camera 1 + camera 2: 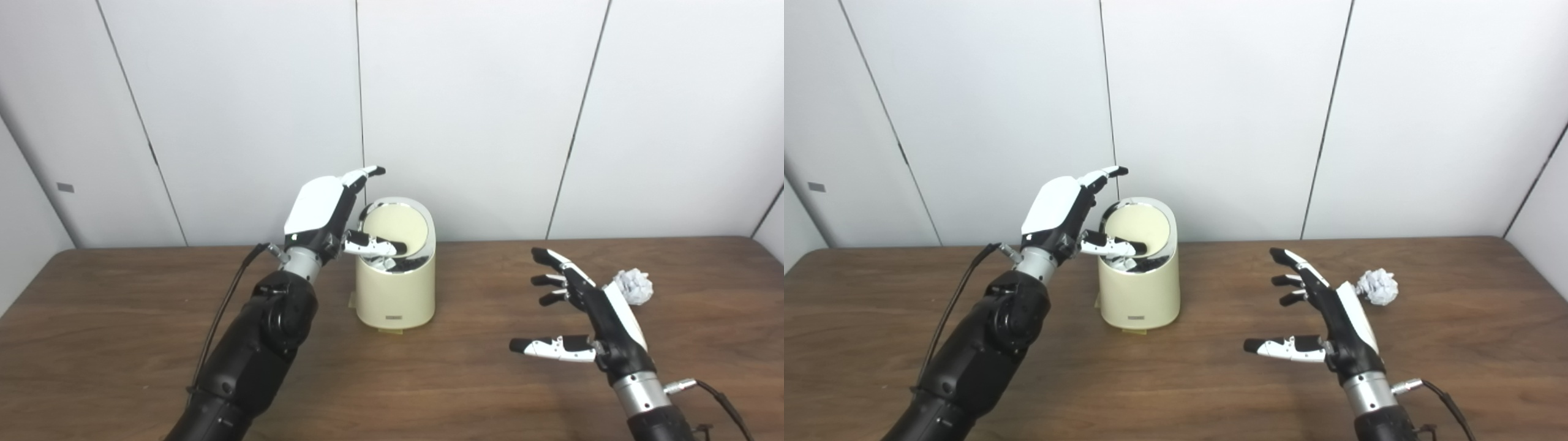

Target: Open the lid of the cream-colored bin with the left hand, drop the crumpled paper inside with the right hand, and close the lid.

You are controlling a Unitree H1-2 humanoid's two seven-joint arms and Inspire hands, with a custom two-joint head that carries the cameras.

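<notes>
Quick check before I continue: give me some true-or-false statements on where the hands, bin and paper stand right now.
1. The crumpled paper lies on the table. True.
2. The right hand holds the paper. False: it is open, and the paper lies beyond it.
3. The left hand is at the top of the cream-colored bin. True.
4. The bin lies tipped on its side. False: it stands upright.
5. The paper is inside the bin. False: it is on the table, right of the bin.
</notes>
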